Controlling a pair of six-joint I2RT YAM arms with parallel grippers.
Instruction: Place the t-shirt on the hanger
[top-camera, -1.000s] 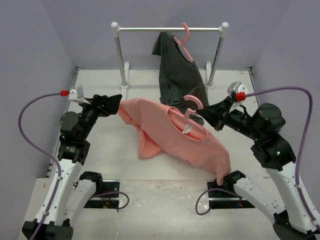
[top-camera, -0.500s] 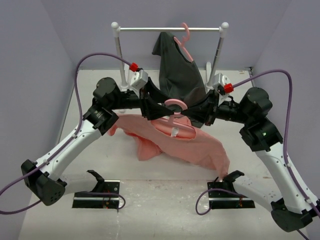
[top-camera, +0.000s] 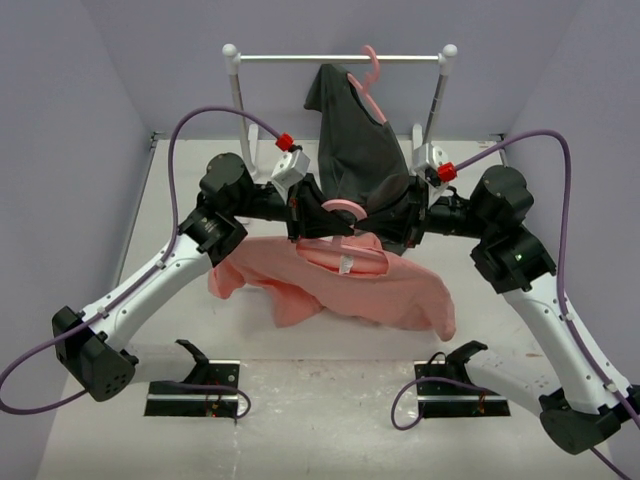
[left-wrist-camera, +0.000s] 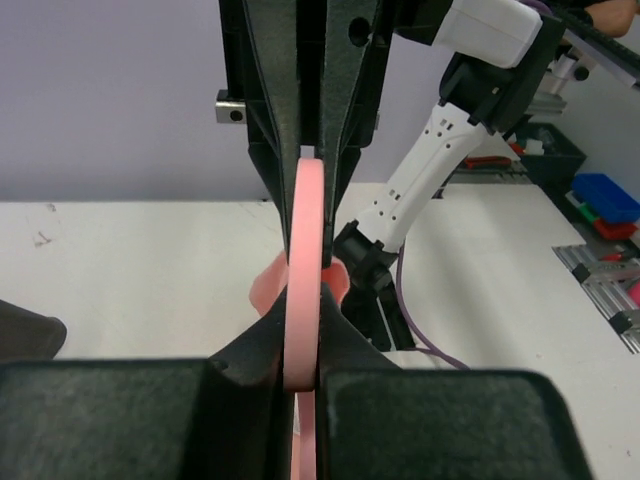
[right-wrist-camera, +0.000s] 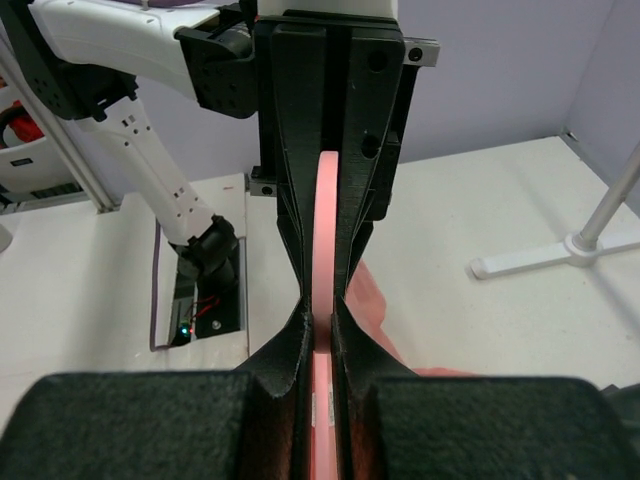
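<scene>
The pink t-shirt (top-camera: 385, 292) hangs on the thin pink hanger (top-camera: 352, 209), held up over the table in the top view. Both grippers grip the hanger's curled hook from opposite sides. My left gripper (top-camera: 328, 217) comes in from the left and is shut on the hanger (left-wrist-camera: 305, 240); in its wrist view the gripper (left-wrist-camera: 303, 300) pinches the pink strip edge-on. From the right, my right gripper (top-camera: 393, 222) is shut on the same hook (right-wrist-camera: 327, 215), its fingertips (right-wrist-camera: 322, 305) pressed to the plastic. The hanger's shoulders are hidden inside the shirt.
Behind the arms stands a white rail (top-camera: 340, 58) on two posts. A dark grey shirt (top-camera: 355, 150) hangs from it on another pink hanger (top-camera: 370, 65). The white post feet (right-wrist-camera: 560, 250) rest on the table. Lilac walls close in both sides.
My left arm swung in from the left side to the hanger's hook and its jaws closed on it. The right gripper carried hanger and t-shirt slightly to the left.
</scene>
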